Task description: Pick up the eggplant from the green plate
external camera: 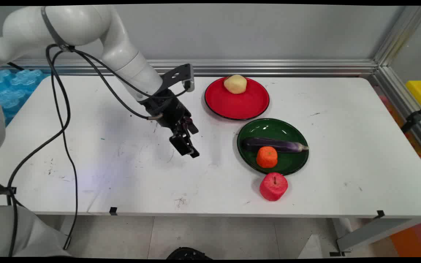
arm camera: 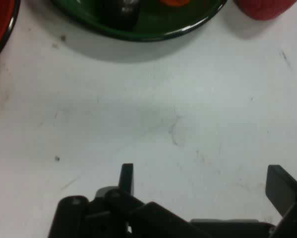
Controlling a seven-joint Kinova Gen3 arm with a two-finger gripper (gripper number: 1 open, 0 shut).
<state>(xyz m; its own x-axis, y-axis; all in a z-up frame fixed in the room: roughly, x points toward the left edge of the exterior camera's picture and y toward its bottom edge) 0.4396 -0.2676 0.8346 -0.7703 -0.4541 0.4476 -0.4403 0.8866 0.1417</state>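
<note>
My gripper (external camera: 188,149) hangs open over bare white table, left of the green plate (external camera: 294,166), holding nothing. In the hand view its fingertips (arm camera: 127,176) stand wide apart above scuffed tabletop. The green plate holds a purple eggplant (external camera: 281,145) and an orange fruit (external camera: 267,157); in the hand view its rim (arm camera: 138,34) lies at the top edge. A red apple (external camera: 273,186) sits on the table just in front of that plate and shows again as the apple (arm camera: 265,7) at the hand view's top right. Farther back, a red plate (external camera: 236,102) carries a yellow potato (external camera: 235,84).
Black cables (external camera: 62,120) hang from the arm over the table's left part. A blue foam block (external camera: 9,91) lies beyond the table's left end, a yellow bin (external camera: 420,93) beyond the right. An aluminium rail (external camera: 269,67) runs along the back edge.
</note>
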